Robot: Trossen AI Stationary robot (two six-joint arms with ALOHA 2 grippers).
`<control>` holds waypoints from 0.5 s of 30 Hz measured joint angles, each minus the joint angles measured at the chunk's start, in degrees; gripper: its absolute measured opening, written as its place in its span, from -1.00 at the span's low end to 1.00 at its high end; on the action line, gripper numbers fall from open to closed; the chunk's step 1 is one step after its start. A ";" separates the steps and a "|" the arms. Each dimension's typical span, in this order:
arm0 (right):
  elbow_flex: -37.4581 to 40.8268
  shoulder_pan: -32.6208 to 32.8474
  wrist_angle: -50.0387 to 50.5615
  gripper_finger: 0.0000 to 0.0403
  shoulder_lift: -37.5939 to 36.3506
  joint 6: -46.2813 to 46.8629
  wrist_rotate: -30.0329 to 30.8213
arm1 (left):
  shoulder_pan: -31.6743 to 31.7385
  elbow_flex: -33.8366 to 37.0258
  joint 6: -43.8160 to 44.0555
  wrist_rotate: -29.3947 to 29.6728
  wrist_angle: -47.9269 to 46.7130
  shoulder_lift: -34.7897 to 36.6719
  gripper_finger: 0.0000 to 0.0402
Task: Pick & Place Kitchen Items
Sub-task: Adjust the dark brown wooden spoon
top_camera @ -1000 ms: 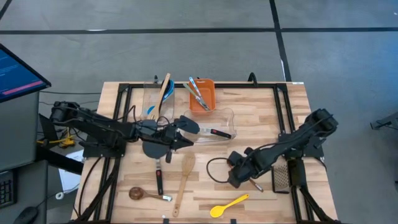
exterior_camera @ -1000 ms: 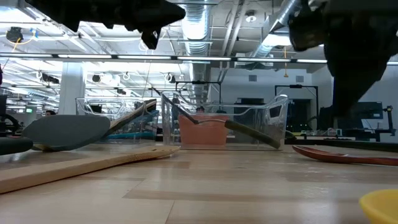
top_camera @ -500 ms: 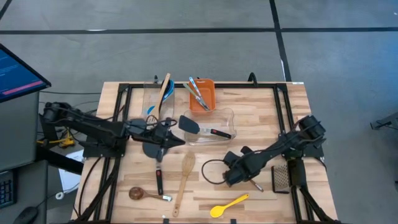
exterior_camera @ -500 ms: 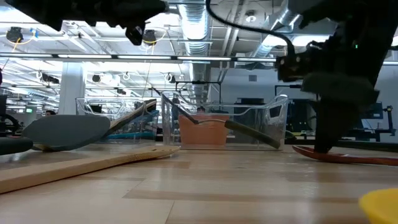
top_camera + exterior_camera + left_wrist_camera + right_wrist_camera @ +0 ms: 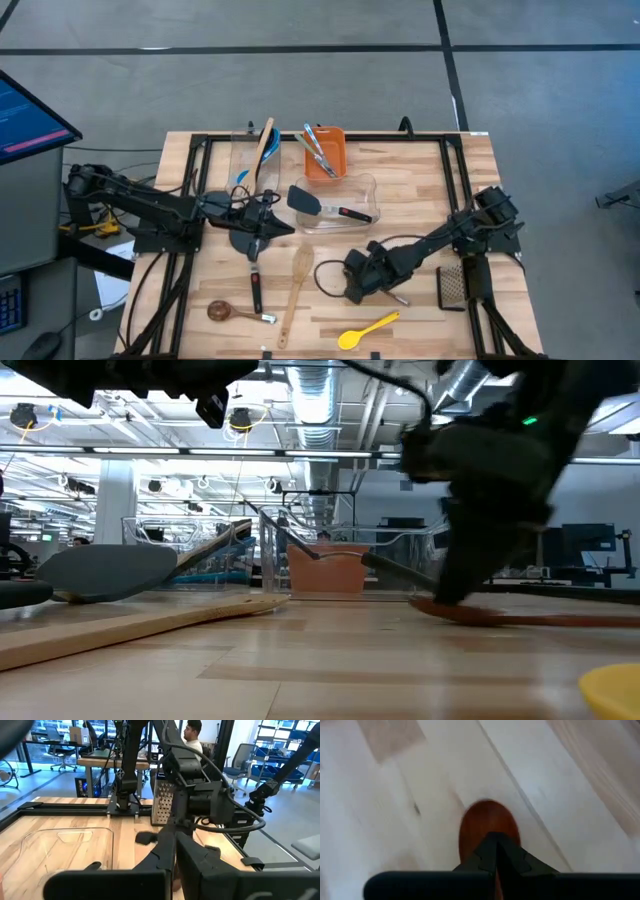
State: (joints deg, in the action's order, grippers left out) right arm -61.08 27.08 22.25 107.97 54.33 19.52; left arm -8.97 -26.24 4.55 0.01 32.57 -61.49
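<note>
A red-brown spoon (image 5: 500, 614) lies on the table right of middle, its bowl (image 5: 487, 827) under my right gripper (image 5: 492, 840). That gripper (image 5: 352, 290) is shut and slants down onto the spoon. My left gripper (image 5: 285, 228) is shut and level, hanging above a grey spatula (image 5: 245, 240) that lies flat on the table; it touches nothing. A black turner (image 5: 320, 205) lies in a clear tub (image 5: 362, 190). On the near table lie a wooden slotted spatula (image 5: 297, 285), a brown spoon (image 5: 225, 312) and a yellow spoon (image 5: 368, 328). My right gripper sets its shut fingertips (image 5: 490, 851) on the red-brown spoon at the handle end of the bowl (image 5: 470, 837), slanting down from the table's right. The spoon lies flat on the table (image 5: 470, 612). Whether the fingers pinch it or only press on it, I cannot tell.
An orange bin (image 5: 333, 160) and a second clear tub (image 5: 243, 155), both holding utensils, stand at the far edge. A metal grater (image 5: 452, 285) lies by the right arm's base. A black cable (image 5: 330, 275) loops beside my right gripper. A person (image 5: 192, 735) sits beyond the table.
My right gripper has come down and gone toward the table's left, landing on the red-brown spoon; the spoon has slid along the table toward the left. My left gripper has drawn back toward the left edge, away from the tub with the black turner.
</note>
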 joint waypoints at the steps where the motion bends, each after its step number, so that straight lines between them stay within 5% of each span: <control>1: 0.00 -0.55 -1.97 -1.00 0.51 -1.25 -0.28 | 0.00 0.00 0.01 0.00 -0.01 0.00 -0.99; 15: -0.04 -6.32 -16.84 -1.00 4.52 -15.01 -3.59 | -0.92 0.00 0.42 -0.02 -0.01 -0.02 -0.99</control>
State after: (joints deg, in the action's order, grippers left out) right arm -61.12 20.76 5.42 112.49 39.32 15.93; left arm -9.89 -26.24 4.97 -0.01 32.56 -61.52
